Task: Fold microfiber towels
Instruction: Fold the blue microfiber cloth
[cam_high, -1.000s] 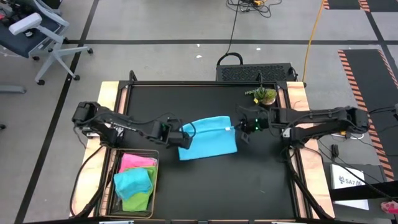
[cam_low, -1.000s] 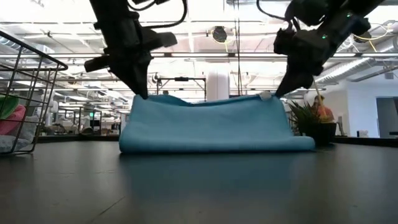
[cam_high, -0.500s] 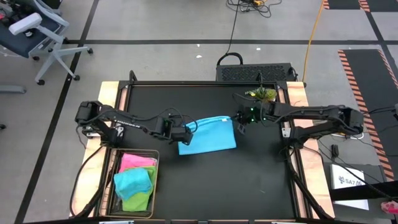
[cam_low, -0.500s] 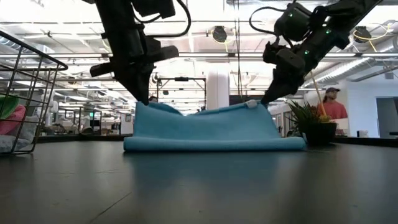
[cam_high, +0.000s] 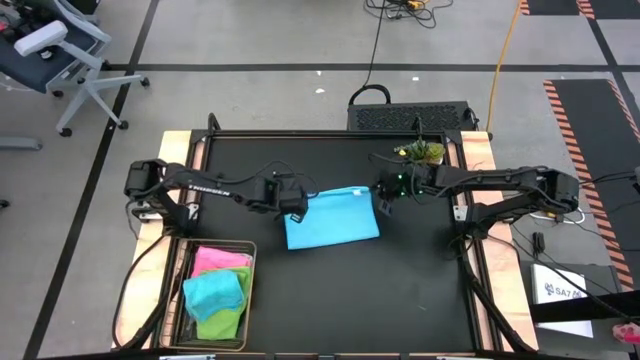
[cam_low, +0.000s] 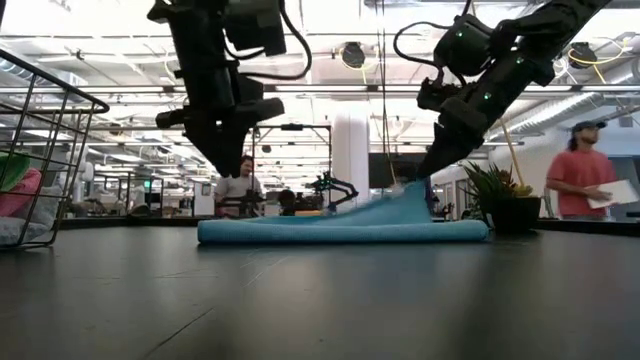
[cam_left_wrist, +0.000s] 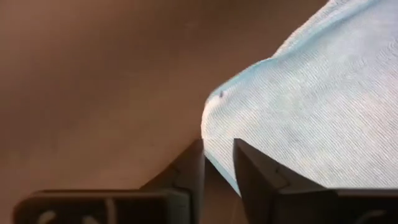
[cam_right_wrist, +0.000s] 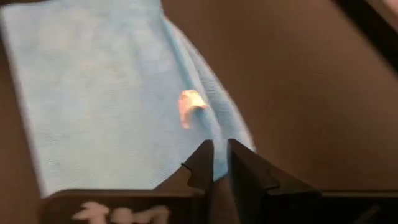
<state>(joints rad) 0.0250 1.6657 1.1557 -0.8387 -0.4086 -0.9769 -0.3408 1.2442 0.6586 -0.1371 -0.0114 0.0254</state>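
A light blue microfiber towel (cam_high: 335, 220) lies folded in two on the black table, with its fold along the near side (cam_low: 330, 236). My left gripper (cam_high: 297, 207) hovers over the towel's far left corner (cam_left_wrist: 217, 99), clear of it, its fingers a narrow gap apart (cam_low: 226, 172). My right gripper (cam_high: 385, 203) stands at the far right corner, fingers slightly apart (cam_right_wrist: 221, 158). That corner still rises to its tips (cam_low: 414, 190). A small white tag (cam_right_wrist: 191, 107) shows on the cloth. My right gripper comes slanting down from the table's right, and the top layer's far right corner (cam_low: 416, 188) stands up against its fingertips (cam_low: 430, 172). I cannot tell whether the fingers still pinch it. The rest of the towel lies flat on the table.
A wire basket (cam_high: 190, 262) at the near left holds pink, teal and green towels. A small potted plant (cam_high: 424, 152) stands at the far right, close behind my right gripper. People move in the room beyond the table (cam_low: 585, 170).
Both grippers have moved toward the far edge and a little down, laying the towel's top layer over. My left gripper has let go, and the left corner has dropped flat. The right corner has sunk lower but stays raised at my right gripper.
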